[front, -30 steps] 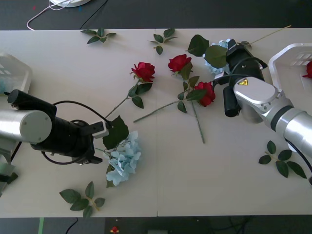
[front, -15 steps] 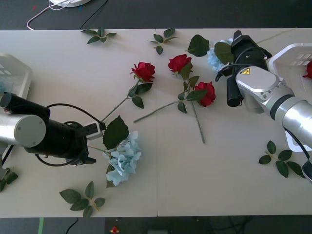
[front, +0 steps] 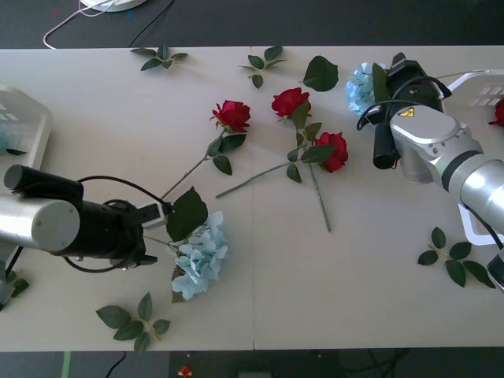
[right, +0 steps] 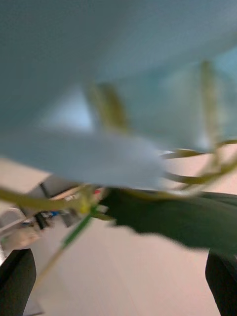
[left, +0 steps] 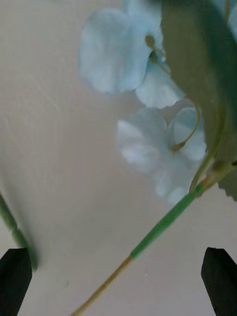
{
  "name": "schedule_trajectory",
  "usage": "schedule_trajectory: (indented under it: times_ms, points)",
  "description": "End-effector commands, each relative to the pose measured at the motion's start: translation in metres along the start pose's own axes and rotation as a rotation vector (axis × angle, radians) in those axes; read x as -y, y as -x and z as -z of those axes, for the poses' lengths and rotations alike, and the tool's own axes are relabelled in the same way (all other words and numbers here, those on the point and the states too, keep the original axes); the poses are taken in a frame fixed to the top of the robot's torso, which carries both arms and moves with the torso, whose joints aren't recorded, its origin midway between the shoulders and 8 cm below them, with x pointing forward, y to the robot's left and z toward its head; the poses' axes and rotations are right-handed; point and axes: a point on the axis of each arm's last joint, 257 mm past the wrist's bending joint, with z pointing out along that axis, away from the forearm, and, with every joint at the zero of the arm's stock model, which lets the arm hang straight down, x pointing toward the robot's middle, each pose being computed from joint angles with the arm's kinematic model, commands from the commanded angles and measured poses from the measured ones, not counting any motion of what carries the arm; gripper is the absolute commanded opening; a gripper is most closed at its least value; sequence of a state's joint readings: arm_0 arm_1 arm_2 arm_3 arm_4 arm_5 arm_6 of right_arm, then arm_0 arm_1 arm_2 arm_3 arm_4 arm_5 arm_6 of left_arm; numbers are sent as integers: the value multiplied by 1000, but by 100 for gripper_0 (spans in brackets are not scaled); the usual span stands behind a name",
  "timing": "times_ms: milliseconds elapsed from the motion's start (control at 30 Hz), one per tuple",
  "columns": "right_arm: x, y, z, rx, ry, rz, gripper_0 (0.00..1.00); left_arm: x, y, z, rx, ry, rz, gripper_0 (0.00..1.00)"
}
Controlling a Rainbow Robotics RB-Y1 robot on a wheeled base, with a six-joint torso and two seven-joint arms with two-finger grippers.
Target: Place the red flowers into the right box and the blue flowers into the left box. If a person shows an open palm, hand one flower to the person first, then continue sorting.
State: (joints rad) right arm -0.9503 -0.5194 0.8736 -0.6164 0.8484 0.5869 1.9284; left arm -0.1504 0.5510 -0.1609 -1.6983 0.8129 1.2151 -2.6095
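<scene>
Three red flowers lie mid-table with crossing stems. Another red head rests in the right box at the right edge. A blue flower lies front left; my left gripper is open beside it, its black fingers either side of the green stem. A second blue flower sits against my right gripper, whose fingers stand open with petals and a leaf close before the camera. The left box is at the far left.
Loose leaf sprigs lie at the back, front left and right. One big leaf lies near the right arm. A white cable runs beyond the table's far edge.
My right arm has swung back and to the right, and the far blue flower has shifted with it. My left arm has drawn slightly left, staying at the near blue flower's stem.
</scene>
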Motion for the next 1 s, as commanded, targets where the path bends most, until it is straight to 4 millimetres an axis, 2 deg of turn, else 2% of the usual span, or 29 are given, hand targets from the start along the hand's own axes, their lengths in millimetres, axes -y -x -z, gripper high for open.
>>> schedule_trajectory:
  times_ms: [33, 100, 133, 200, 233, 267, 300, 333, 467, 500, 533, 567, 600, 633, 800, 1000]
  points:
    - [32, 2, -4, 16, -16, -124, 100, 2, -3, 2, -13, 24, -145, 99]
    - [32, 7, -3, 35, -12, -147, 100, 3, -1, -2, -10, 31, -156, 96]
    - [33, 10, -3, 49, -10, -165, 100, 3, -1, -4, -11, 38, -160, 88]
    - [30, 13, -3, 60, 2, -191, 100, 4, -3, -11, -11, 46, -161, 61]
    - [29, 15, -3, 64, 4, -196, 100, 4, -2, -13, -5, 51, -159, 52]
    - [28, 17, -3, 74, 7, -207, 100, 4, -2, -17, 5, 56, -151, 22]
    - [29, 20, -2, 86, 6, -212, 100, 3, -2, -18, 11, 63, -147, 5]
    - [31, 23, -2, 98, 3, -221, 100, 3, -1, -19, 14, 66, -146, 1]
    - [31, 31, -1, 130, 15, -267, 98, -2, 1, -18, 22, 83, -148, 0]
    - [31, 35, -1, 144, 16, -281, 95, -5, 1, -17, 24, 91, -147, 0]
    - [30, 36, -1, 149, 20, -294, 82, -6, 2, -17, 27, 95, -147, 0]
    - [32, 38, 0, 155, 22, -307, 56, -6, 2, -17, 26, 98, -150, 0]
    - [33, 40, 1, 161, 24, -322, 16, -8, 0, -18, 22, 102, -147, 0]
    - [34, 43, 2, 167, 25, -332, 0, -7, -1, -19, 24, 101, -141, 0]
    - [43, 48, 4, 181, 11, -350, 0, -12, 3, -21, 62, 119, -106, 0]
    - [47, 48, 5, 183, 7, -361, 0, -27, 30, -5, 187, 142, -33, 0]
